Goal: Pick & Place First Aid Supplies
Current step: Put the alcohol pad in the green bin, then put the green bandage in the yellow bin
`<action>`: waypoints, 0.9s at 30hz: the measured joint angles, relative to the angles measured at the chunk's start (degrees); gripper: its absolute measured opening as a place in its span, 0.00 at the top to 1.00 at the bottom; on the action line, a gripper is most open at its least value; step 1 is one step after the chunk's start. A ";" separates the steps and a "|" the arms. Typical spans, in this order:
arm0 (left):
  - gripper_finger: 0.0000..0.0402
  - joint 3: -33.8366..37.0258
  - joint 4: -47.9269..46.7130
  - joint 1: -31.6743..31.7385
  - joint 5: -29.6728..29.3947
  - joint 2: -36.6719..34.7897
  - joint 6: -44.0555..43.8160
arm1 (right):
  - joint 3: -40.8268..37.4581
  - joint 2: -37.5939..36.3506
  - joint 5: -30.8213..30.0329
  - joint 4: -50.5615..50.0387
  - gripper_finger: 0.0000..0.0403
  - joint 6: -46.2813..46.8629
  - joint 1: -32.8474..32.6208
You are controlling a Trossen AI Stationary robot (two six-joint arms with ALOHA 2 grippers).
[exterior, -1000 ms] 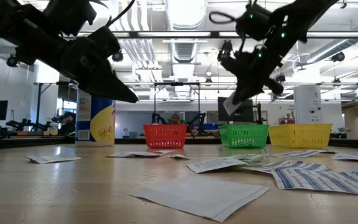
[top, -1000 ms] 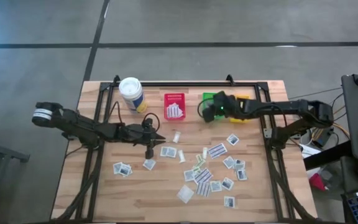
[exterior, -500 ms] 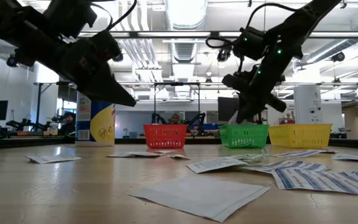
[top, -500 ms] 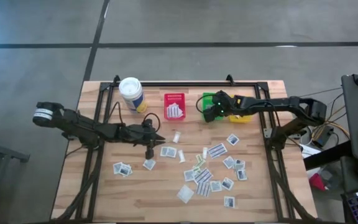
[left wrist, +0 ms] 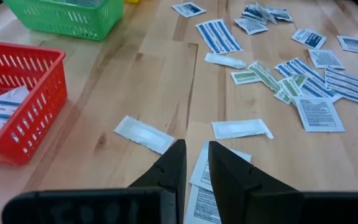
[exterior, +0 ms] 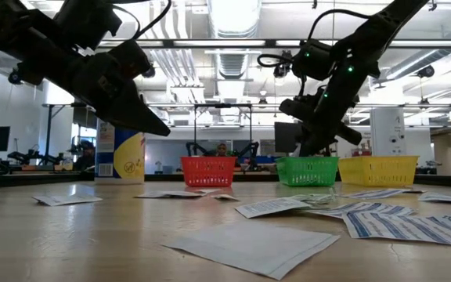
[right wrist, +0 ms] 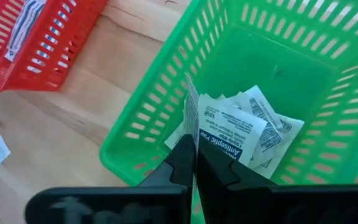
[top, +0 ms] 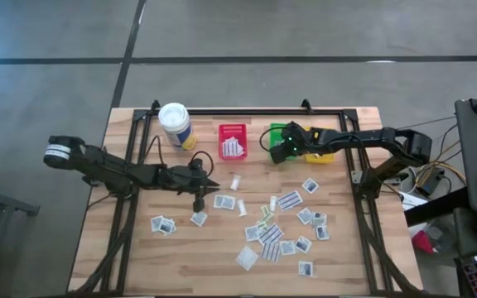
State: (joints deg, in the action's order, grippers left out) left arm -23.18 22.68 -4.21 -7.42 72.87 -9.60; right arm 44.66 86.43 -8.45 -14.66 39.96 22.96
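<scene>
1. Packets [top: 270, 233] of first aid supplies are only partly sorted: most lie loose on the bare table [top: 139, 257], spread from its middle toward the right edge and the near edge, with a few nearer the left arm.
2. Some are already binned. The red bin [top: 233, 141] along the far edge holds a few, and the green bin [right wrist: 278, 81] beside it holds a small pile of white printed ones.
3. The yellow bin [exterior: 378, 169], next toward the far right corner, is mostly hidden under the right arm from above; what it holds cannot be told.
4. The right gripper [right wrist: 192, 142] hangs over the green bin with its fingers pressed together on one thin white packet [right wrist: 191, 115], held on edge above the pile. By my reading this drop is nearly done, only the release remaining.
5. The left gripper [left wrist: 192, 163] hovers above the table left of middle, its fingers slightly parted and holding nothing, with loose packets just ahead of it; it seems set for the next pick.
6. A white canister [top: 175, 124] stands near the far left corner, apart from the sorting.
7. Judged overall, well over half the work remains.
</scene>
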 joint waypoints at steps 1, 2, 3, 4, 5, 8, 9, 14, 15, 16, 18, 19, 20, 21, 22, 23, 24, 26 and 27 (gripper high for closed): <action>0.84 0.00 0.04 0.00 0.00 -0.01 0.28 | 0.00 0.00 0.00 -0.02 0.98 0.15 -0.02; 0.84 0.00 0.07 0.00 0.00 -0.01 0.56 | 0.00 0.00 0.00 0.00 0.98 0.15 -0.04; 0.84 0.00 0.07 0.00 0.00 -0.01 0.77 | 0.00 0.00 0.00 -0.01 0.98 0.15 -0.06; 0.84 0.00 0.08 0.00 0.00 -0.01 0.97 | 0.00 0.00 0.00 -0.01 0.98 0.15 -0.06; 0.84 0.00 0.13 0.00 0.00 0.00 1.14 | 0.00 0.00 0.00 -0.02 0.98 0.15 -0.06; 0.84 0.00 0.40 0.00 0.00 0.01 2.12 | 0.00 0.00 0.00 -0.04 0.98 0.15 -0.06; 0.84 0.00 0.78 0.00 0.00 0.00 2.28 | 0.02 0.00 -0.02 -0.04 0.98 0.15 -0.06; 0.84 0.02 3.10 0.00 0.02 -0.01 2.59 | 0.02 0.00 -0.02 -0.09 0.96 0.15 -0.04; 0.84 0.02 3.49 0.00 0.01 -0.01 3.12 | 0.02 0.00 0.03 -0.11 0.95 0.15 -0.02; 0.84 0.02 3.74 0.00 0.02 -0.01 3.70 | 0.02 0.00 0.18 -0.13 0.93 0.15 -0.02; 0.84 0.02 3.83 0.00 0.02 -0.01 4.29 | 0.02 0.00 0.41 -0.13 0.89 0.14 -0.02; 0.84 0.02 3.90 0.00 0.02 -0.01 4.55 | 0.02 0.00 0.50 -0.13 0.87 0.13 -0.02; 0.84 0.02 3.93 0.00 0.02 -0.01 4.80 | 0.02 0.00 0.52 -0.13 0.84 0.13 -0.02; 0.84 0.02 4.01 0.00 0.04 -0.01 4.95 | 0.02 -0.05 0.55 -0.12 0.82 0.10 0.03; 0.84 0.02 4.22 0.00 0.36 -0.01 4.98 | 0.02 -0.17 0.58 -0.13 0.80 0.07 0.11; 0.84 0.02 4.58 0.00 0.93 -0.01 4.99 | 0.02 -0.43 0.72 -0.15 0.78 0.00 0.25; 0.84 0.02 5.16 0.00 1.69 -0.01 4.98 | 0.02 -0.80 1.24 -0.17 0.77 -0.06 0.41; 0.84 0.02 6.89 0.00 4.09 -0.01 5.00 | 0.07 -1.75 2.45 -0.15 0.74 0.00 0.79; 0.84 0.02 7.82 0.00 5.33 -0.01 4.99 | 0.15 -2.24 2.84 -0.17 0.73 0.00 0.79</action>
State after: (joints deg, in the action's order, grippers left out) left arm -23.16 30.49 -4.21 -2.09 72.86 -4.61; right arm 44.82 84.19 -5.61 -14.83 39.97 23.75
